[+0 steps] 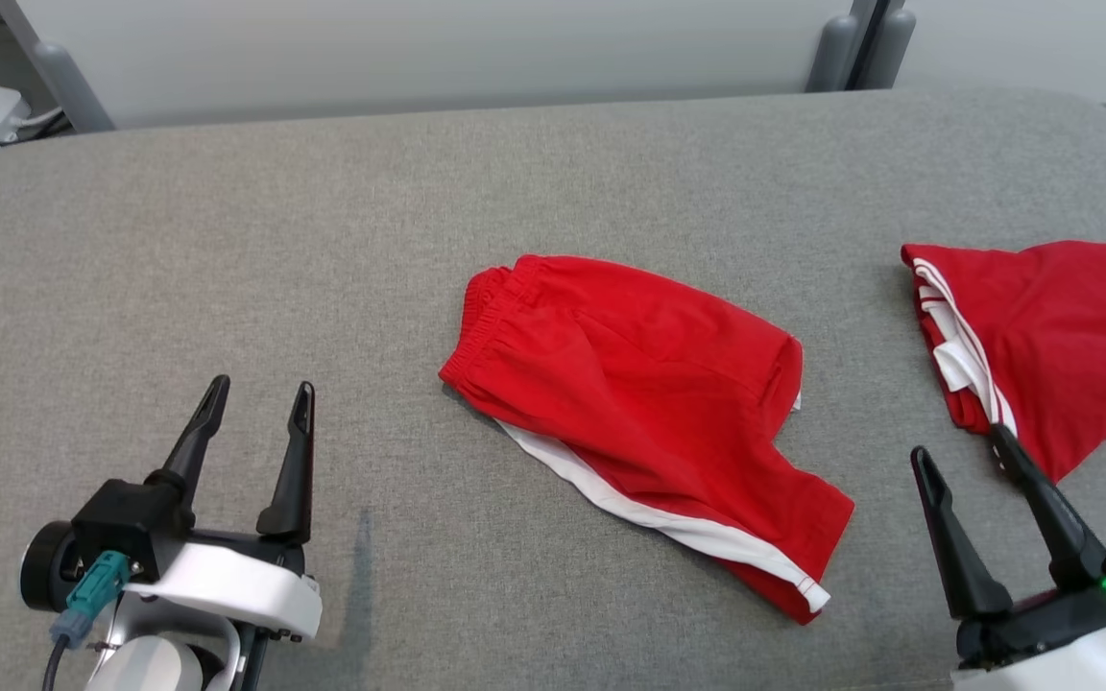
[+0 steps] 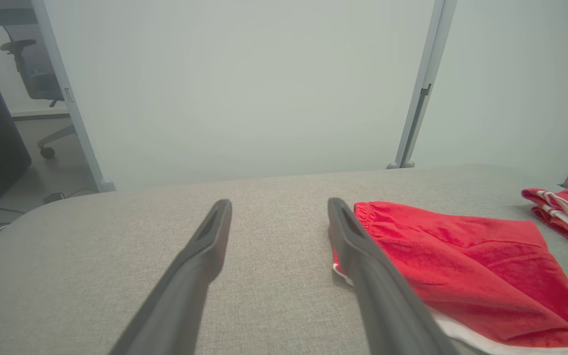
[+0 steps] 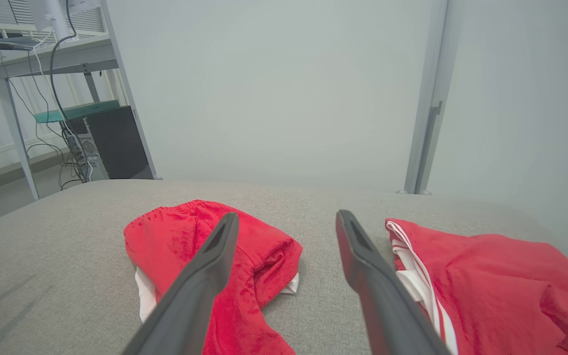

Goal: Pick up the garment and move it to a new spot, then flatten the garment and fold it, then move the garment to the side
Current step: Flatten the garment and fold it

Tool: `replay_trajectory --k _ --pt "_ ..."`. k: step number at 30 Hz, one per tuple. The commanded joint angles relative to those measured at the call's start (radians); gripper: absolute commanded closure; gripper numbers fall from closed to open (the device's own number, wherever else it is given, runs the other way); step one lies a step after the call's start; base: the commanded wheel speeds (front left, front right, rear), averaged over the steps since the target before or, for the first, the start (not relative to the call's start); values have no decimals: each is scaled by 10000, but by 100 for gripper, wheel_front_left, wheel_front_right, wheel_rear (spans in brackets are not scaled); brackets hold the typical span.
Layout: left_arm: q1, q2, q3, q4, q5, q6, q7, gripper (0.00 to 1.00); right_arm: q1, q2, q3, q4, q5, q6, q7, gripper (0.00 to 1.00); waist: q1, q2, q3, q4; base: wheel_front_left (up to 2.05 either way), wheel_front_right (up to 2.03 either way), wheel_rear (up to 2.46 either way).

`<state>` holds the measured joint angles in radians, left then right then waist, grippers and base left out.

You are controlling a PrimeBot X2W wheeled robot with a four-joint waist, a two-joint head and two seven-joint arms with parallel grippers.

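Note:
A red garment (image 1: 639,413), a pair of shorts with a white side stripe, lies folded over in the middle of the grey fabric surface (image 1: 227,240). My left gripper (image 1: 262,386) hovers open to its left, with nothing between the fingers. In the left wrist view the garment (image 2: 461,261) lies just right of the left gripper (image 2: 279,203). My right gripper (image 1: 958,441) stands open at the lower right, to the garment's right. The right wrist view has the right gripper (image 3: 287,215) empty, with the garment (image 3: 180,236) partly behind its left finger.
A second red garment with white stripes (image 1: 1043,336) lies at the surface's right edge, its lower corner close to my right gripper's outer finger. A pale partition wall (image 1: 438,48) runs behind the surface. A desk, cables and a dark computer tower (image 3: 116,143) stand beyond the left end.

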<state>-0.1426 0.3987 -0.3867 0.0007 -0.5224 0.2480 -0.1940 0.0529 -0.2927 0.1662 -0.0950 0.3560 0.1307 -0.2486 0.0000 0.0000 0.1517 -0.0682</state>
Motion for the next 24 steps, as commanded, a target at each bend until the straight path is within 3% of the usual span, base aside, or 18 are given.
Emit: replay_trajectory --k 1,8,19,22,24 --pt "-131 272 354 -264 47 92 7 0 203 -130 74 -101 -177 0 -130 0 0 0 -187 -32 0 0 0" --pt "404 249 373 -349 -84 302 22 0 1107 482 4 73 -471 0 -131 0 0 0 -536 -200 0 0 0" --pt "589 466 373 -674 -111 384 223 0 1003 492 174 -3 -550 0 -131 0 0 0 -491 -335 0 0 0" --pt "382 511 201 -700 -163 147 424 0 920 497 167 -52 -535 0 -131 0 0 0 -333 -330 0 0 0" --pt "-128 523 -227 -469 -162 -363 782 0 764 475 223 -91 -543 0 -131 0 0 0 -119 -379 0 0 0"
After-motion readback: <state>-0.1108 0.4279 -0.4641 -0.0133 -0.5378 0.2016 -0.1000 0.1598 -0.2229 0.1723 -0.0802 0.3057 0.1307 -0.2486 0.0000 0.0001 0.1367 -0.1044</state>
